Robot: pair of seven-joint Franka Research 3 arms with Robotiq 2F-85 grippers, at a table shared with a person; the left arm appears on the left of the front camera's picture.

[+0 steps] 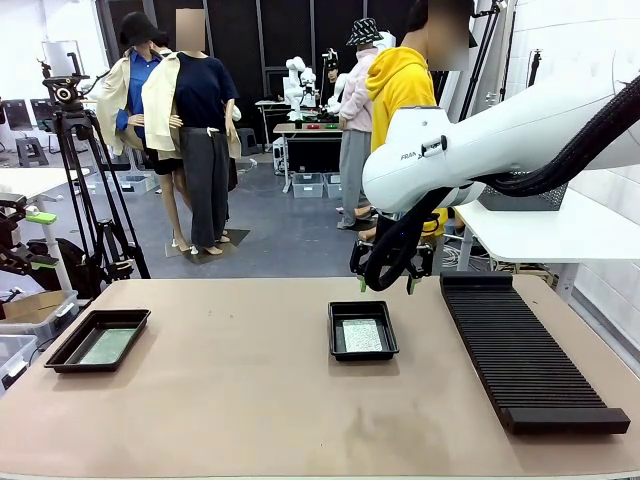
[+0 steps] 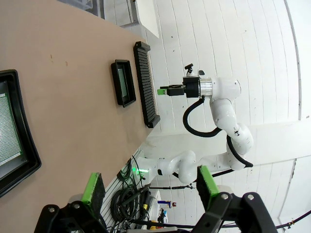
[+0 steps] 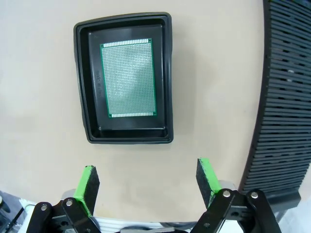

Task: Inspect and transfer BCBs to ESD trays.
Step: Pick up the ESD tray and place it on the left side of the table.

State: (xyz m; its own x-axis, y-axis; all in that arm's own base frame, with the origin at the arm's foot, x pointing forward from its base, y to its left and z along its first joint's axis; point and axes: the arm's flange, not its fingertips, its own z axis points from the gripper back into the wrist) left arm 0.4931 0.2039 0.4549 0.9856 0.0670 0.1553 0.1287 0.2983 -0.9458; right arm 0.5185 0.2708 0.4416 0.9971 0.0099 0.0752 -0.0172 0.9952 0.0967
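A: Status of the two shallow black rectangular plastic trays?

B: Both are loaded. The centre tray [image 1: 362, 330] holds one thin green rectangular circuit board [image 1: 362, 336] lying flat on its floor; the right wrist view shows it square inside the rim. The left tray [image 1: 98, 339], near the left edge of the tan worktop [image 1: 240, 390], holds a second green board [image 1: 106, 346].

A: Hands?

B: Right hand [image 1: 392, 268] hangs above the worktop, on the near side of the centre tray, jaws released and empty. Left hand [image 2: 148, 182] is likewise released, grasping nothing.

A: Remaining work?

B: The long black ribbed rack [image 1: 525, 345] carries no visible boards and no loose board lies on the worktop, so the transfer appears complete.
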